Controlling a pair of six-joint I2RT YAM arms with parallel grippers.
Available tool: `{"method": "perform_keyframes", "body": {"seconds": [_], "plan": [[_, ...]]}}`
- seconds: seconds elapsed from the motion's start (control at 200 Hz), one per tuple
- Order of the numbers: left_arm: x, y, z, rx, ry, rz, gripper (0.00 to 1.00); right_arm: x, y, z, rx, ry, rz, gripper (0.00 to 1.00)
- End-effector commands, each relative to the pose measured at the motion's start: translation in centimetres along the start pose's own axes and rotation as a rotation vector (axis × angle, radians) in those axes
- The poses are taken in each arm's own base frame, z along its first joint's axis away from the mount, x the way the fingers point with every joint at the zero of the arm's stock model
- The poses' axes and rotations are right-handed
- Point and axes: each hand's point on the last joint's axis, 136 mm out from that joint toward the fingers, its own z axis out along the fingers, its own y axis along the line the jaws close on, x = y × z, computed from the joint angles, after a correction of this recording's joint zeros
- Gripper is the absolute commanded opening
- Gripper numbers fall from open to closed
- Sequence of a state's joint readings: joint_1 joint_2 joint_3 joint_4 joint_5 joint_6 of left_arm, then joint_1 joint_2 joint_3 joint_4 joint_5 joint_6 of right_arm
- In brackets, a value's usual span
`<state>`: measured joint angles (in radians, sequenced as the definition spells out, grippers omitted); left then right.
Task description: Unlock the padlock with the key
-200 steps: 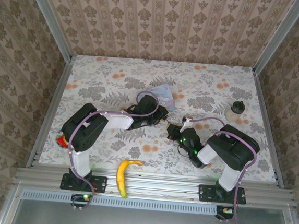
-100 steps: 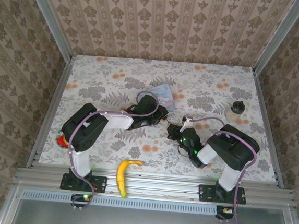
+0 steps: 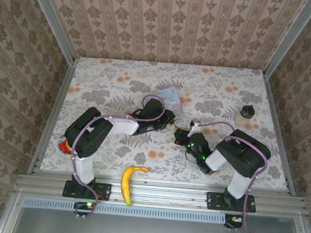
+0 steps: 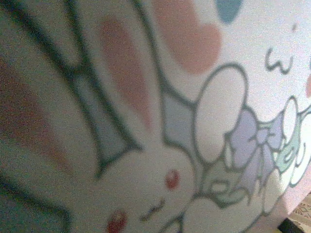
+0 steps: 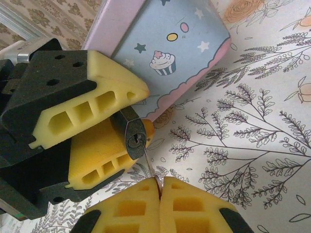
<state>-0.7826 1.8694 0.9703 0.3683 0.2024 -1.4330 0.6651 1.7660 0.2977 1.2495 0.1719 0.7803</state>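
On the floral counter [image 3: 104, 79], the pale blue cartoon tin [image 5: 165, 53] lies at 12 o'clock from our left jaws, which pinch the padlock [image 5: 134, 135] near the counter's middle. Our right jaws, pressed together at its 6 o'clock, pinch the key [image 5: 148, 162], its tip at the keyhole.

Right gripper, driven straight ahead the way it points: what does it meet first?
The padlock, clamped in the left gripper. The key pinched in the right gripper has its tip at the lock's keyhole face, so the key would meet it first. Whether it is seated, I cannot tell.
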Motion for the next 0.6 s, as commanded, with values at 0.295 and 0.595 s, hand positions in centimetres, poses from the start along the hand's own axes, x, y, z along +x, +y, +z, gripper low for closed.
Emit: {"method": "perform_keyframes", "body": {"seconds": [0.295, 0.595], "plan": [[3.46, 5.7, 0.85, -0.161, 0.159, -0.149, 0.0, -2.32, 1.84, 0.02, -0.058, -0.068, -0.002, 0.0], [3.68, 6.01, 0.44, -0.178, 0.161, -0.146, 0.0, -2.32, 2.16, -0.59, -0.072, -0.053, 0.024, 0.0]]}}
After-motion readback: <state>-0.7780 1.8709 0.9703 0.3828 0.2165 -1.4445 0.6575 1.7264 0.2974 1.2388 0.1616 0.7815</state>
